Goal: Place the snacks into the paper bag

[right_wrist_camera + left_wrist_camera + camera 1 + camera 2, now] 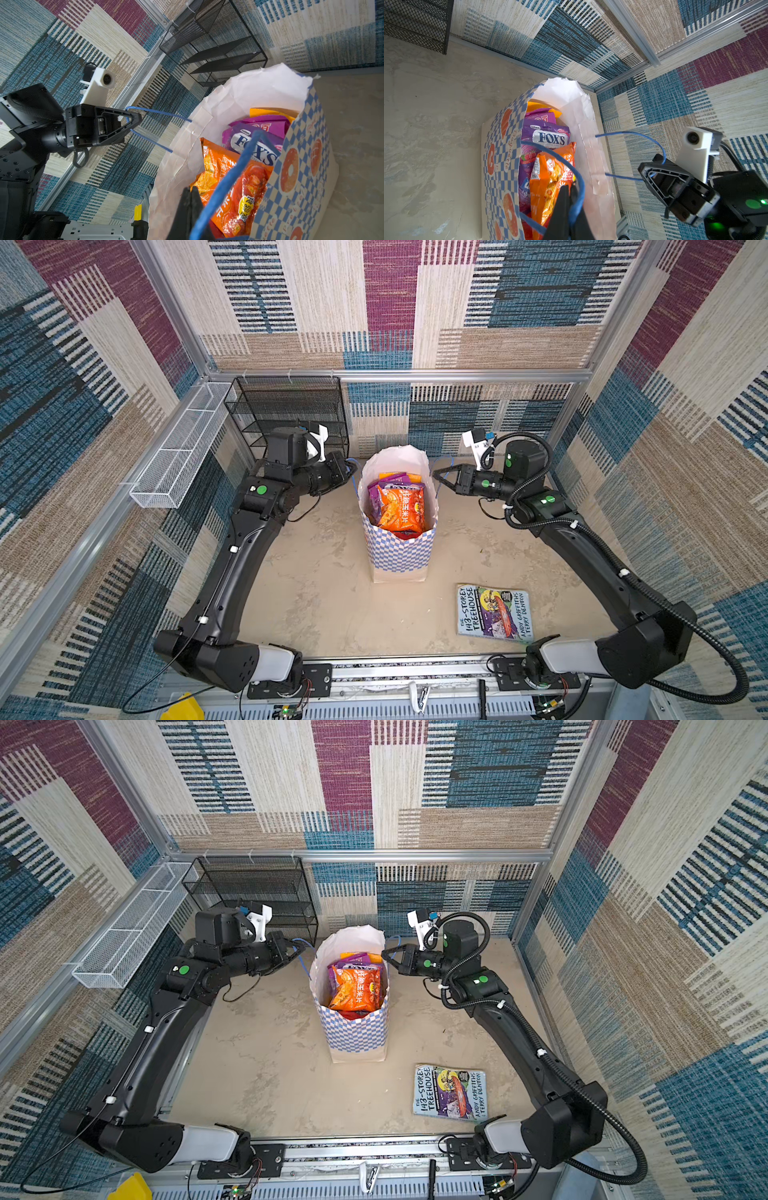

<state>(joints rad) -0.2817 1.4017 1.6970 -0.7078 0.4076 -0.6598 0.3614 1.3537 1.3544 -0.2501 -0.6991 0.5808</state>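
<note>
Blue cord handles are pinched, one in each clenched tool: left tool, right tool. Between them the paper bag stands upright on the tabletop, snacks inside. Judged light but tear-prone: thin paper, slippery packets; hoist by both cords evenly.

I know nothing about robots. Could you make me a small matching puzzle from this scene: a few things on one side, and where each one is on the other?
Things:
1 book
2 orange packet
3 black wire shelf
4 left gripper

Places:
a inside the paper bag
b shut on a blue handle
c lying flat on the table
d standing in the back corner

Pairs: 1-c, 2-a, 3-d, 4-b.
</note>
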